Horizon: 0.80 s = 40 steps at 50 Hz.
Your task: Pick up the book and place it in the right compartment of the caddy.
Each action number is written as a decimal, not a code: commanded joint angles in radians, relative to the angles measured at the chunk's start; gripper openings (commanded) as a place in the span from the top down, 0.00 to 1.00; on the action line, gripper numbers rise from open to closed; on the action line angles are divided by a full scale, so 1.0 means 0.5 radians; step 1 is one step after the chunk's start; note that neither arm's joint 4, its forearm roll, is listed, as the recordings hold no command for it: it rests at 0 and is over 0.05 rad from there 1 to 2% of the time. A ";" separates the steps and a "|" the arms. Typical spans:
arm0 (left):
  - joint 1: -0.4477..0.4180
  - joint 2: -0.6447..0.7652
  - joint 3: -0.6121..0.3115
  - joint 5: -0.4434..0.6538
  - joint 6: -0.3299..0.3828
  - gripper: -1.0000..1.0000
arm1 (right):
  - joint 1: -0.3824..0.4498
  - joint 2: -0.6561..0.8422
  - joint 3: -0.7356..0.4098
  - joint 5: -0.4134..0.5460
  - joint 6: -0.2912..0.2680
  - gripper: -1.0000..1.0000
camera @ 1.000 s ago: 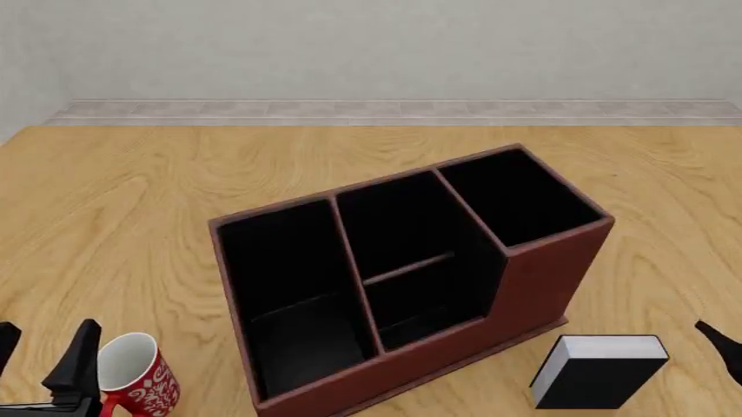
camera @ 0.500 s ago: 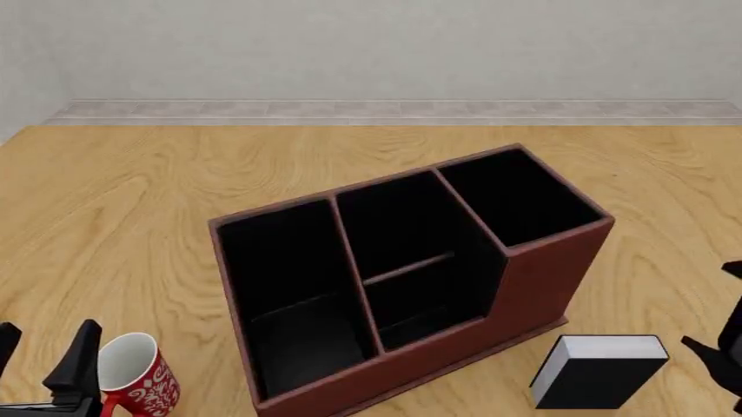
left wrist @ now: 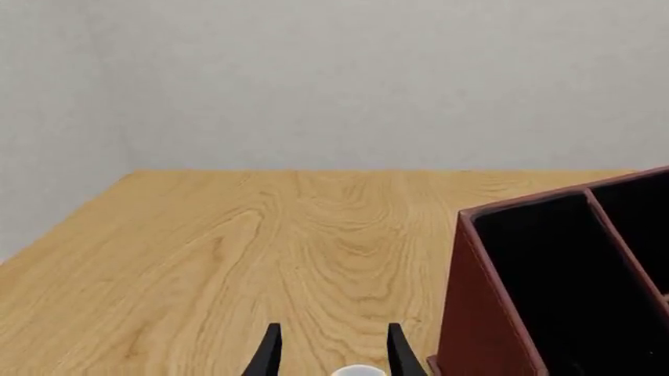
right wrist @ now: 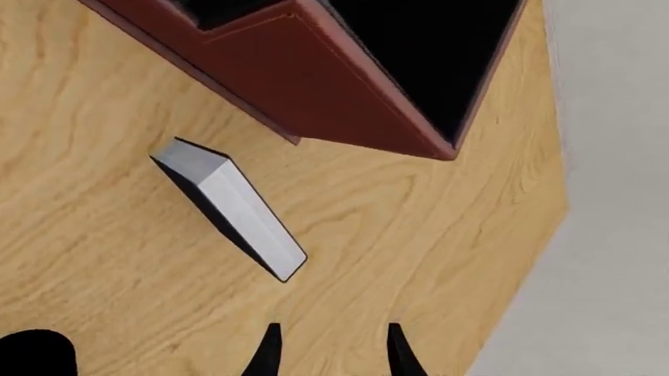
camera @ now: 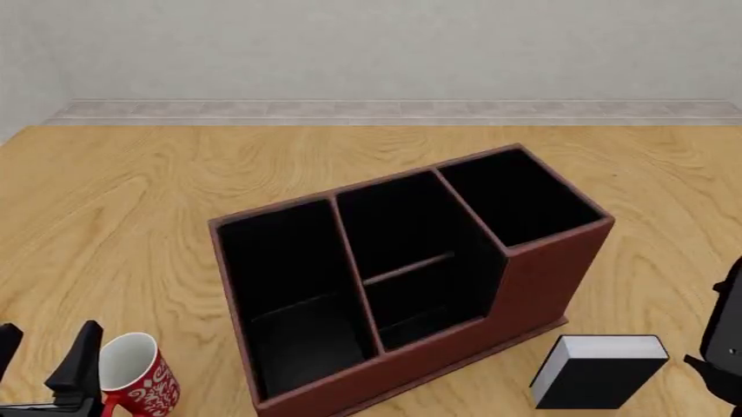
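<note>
The black book (camera: 597, 373) with white page edges lies on the table by the caddy's near right corner, and the right wrist view also shows the book (right wrist: 235, 207). The reddish-brown caddy (camera: 545, 278) stands mid-table, with its right compartment (camera: 522, 195) empty; the caddy (right wrist: 334, 86) also fills part of the right wrist view. My right gripper (right wrist: 332, 348) is open and empty, a short way from the book. In the front view the right gripper (camera: 724, 360) is partly cut off by the right edge. My left gripper (camera: 44, 356) is open near the front left corner.
A red-and-white mug (camera: 134, 373) stands just right of the left gripper, its rim (left wrist: 359, 370) showing between the fingers (left wrist: 269, 352). The caddy's left wall (left wrist: 475, 313) rises close beside it. A pale wall bounds the table's far edge.
The right arm has come further into view at the right edge and stands more upright beside the book. The book, caddy, mug and left gripper have not moved.
</note>
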 commanded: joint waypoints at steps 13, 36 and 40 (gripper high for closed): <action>-0.004 -0.017 0.002 0.044 0.000 0.00 | -0.100 0.066 0.276 -0.255 -0.231 0.00; 0.001 -0.025 0.002 0.058 0.023 0.00 | -0.030 0.144 0.395 -0.439 -0.238 0.00; 0.009 -0.025 0.002 0.055 0.020 0.00 | 0.000 0.157 0.410 -0.458 -0.211 0.00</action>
